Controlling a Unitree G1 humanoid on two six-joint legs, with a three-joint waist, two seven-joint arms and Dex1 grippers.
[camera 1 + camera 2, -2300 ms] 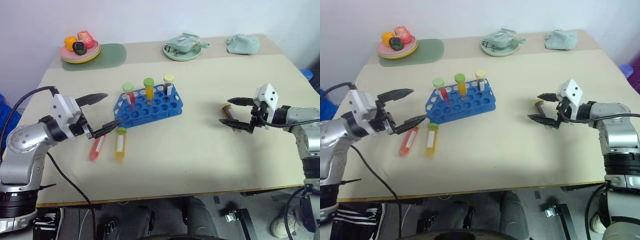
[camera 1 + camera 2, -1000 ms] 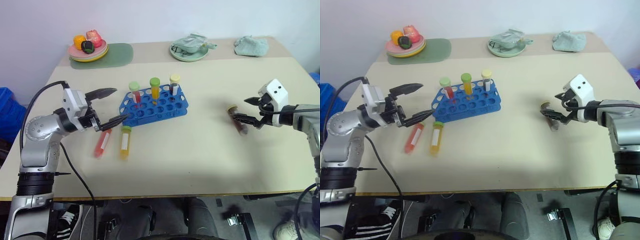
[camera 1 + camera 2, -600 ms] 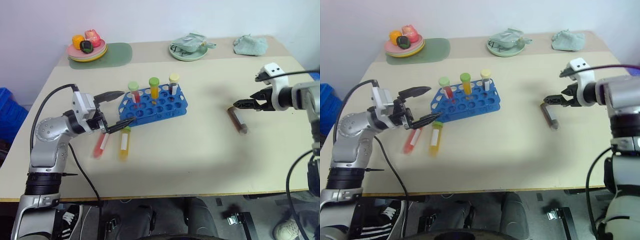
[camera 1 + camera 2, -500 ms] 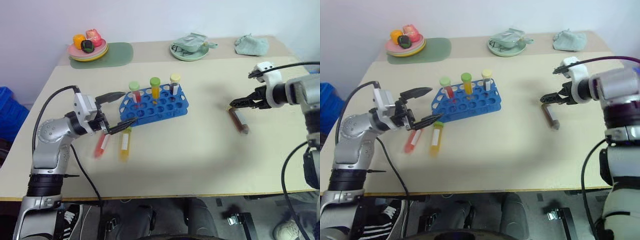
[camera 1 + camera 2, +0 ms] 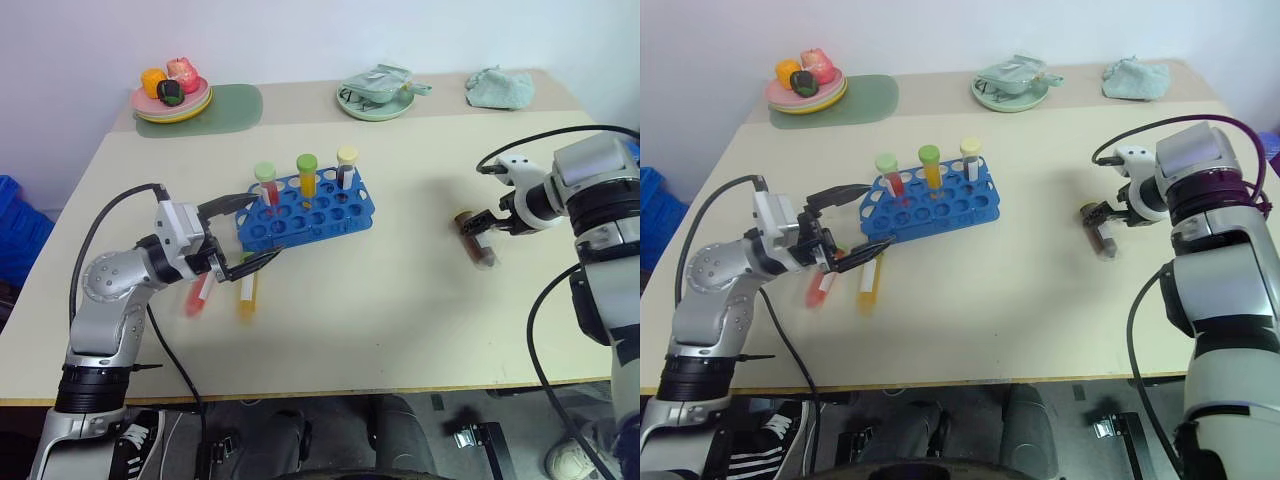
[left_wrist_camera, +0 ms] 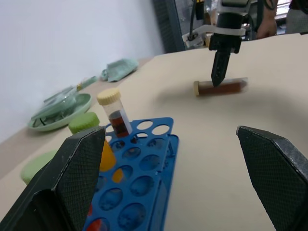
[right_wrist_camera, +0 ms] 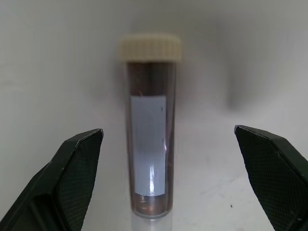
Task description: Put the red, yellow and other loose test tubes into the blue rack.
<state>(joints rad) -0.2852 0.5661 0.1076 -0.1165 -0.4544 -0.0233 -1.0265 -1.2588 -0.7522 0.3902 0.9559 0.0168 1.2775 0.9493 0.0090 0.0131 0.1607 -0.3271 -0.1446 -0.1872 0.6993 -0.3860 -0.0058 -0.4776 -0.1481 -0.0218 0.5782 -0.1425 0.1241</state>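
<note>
A plain pale wall backs a beige matte desk [image 5: 400, 300] that carries everything. The blue rack [image 5: 305, 208], a perforated plastic grid, stands near the middle with three capped tubes upright in its far row. Two loose tubes lie flat just in front of its left end: the red tube [image 5: 199, 293] and the yellow tube [image 5: 245, 290], side by side. A brown tube [image 7: 149, 132], a clear cylinder with a cream screw cap and a white label, lies well apart on the right side of the desk. The right gripper [image 7: 168, 180] points down over the brown tube with its fingers spread wide, one on each side, holding nothing. The step in hand appears to be grasping this tube: lower until the fingers straddle the barrel at mid-length, over the label, then close squarely, since the smooth round wall may roll or slip. The left gripper [image 5: 245, 232] hangs wide and empty above the red and yellow tubes, beside the rack.
</note>
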